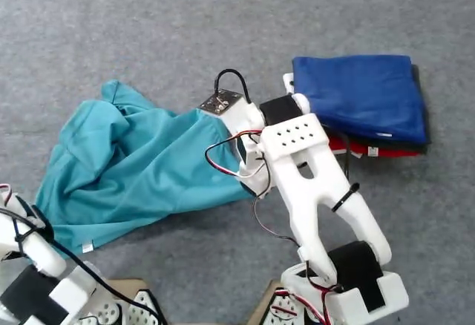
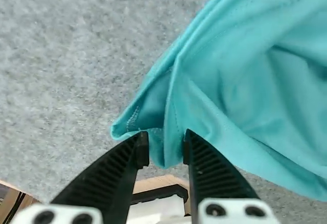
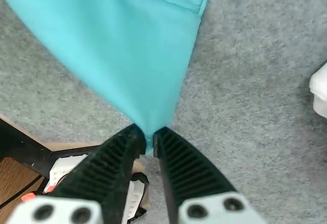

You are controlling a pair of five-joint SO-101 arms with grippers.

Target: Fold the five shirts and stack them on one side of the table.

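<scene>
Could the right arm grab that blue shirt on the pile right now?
Probably not yet: the blue shirt lies close beside the right arm with nothing between, but the right gripper is shut on the teal shirt.

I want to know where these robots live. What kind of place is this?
Probably a robot test bench, not a home. A left arm and right arm stand at a grey felt table. The left gripper and right gripper pinch a teal shirt beside folded shirts.

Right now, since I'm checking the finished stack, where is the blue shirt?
In the high view the folded blue shirt tops the stack on the table's right side, above a red shirt, right of the teal shirt.
</scene>
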